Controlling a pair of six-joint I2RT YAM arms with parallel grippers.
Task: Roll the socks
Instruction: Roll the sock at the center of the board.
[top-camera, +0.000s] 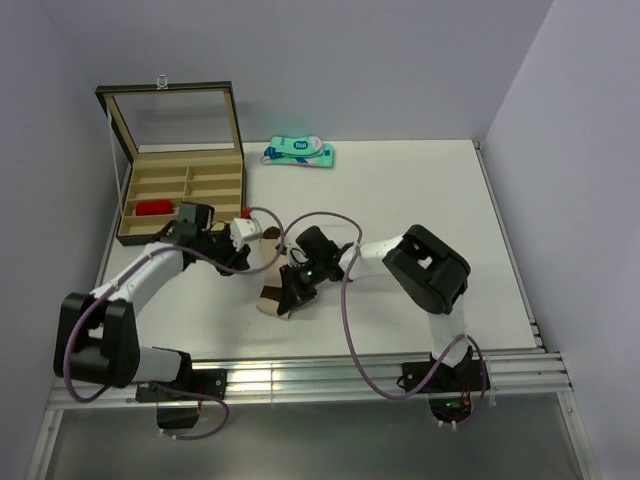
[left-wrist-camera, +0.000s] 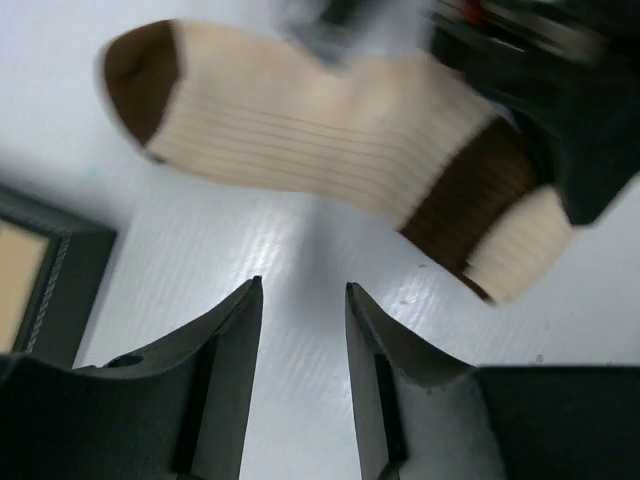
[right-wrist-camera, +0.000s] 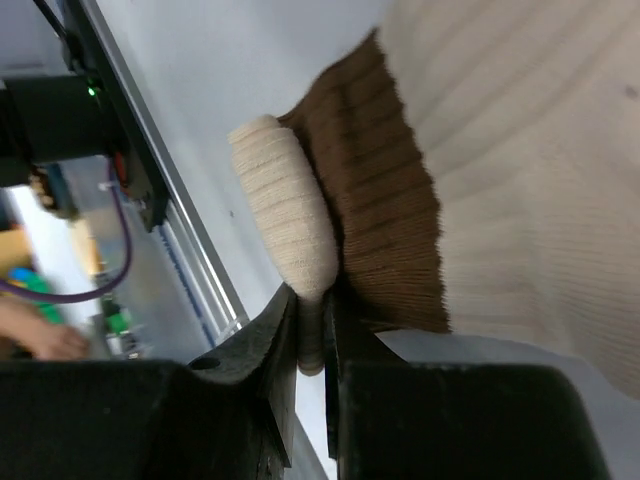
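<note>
While the beige sock (top-camera: 270, 300) lies flat on the table (top-camera: 420, 220) between the two arms, the right gripper (right-wrist-camera: 312, 330) has its fingers nearly closed on the cuff. They pinch a short cream roll (right-wrist-camera: 285, 215) that sits just beside the brown band. In the left wrist view the sock (left-wrist-camera: 320, 140) runs from a brown toe at left to the banded cuff at right, where the right gripper covers part of it. The left gripper (left-wrist-camera: 302, 290) hovers near the sock's middle, not touching it, with its fingers moderately apart and nothing between them.

A red item (top-camera: 153, 208), probably the red sock, rests in a near-left compartment of the open box (top-camera: 183, 152) at the far left. No patch can be made out on it.

Handling, as judged: the ribbed knit is light, soft and limp, so it will fold and sag rather than hold a shape, and a loose roll may spring open. The cuff roll is the sensible place to grip. The free gripper is best used to press the foot flat while the roll advances toward the toe.

Writing: the teal packet (top-camera: 298, 152) at the far edge carries a blue mark that is too small to read. No other label or brand is legible.
</note>
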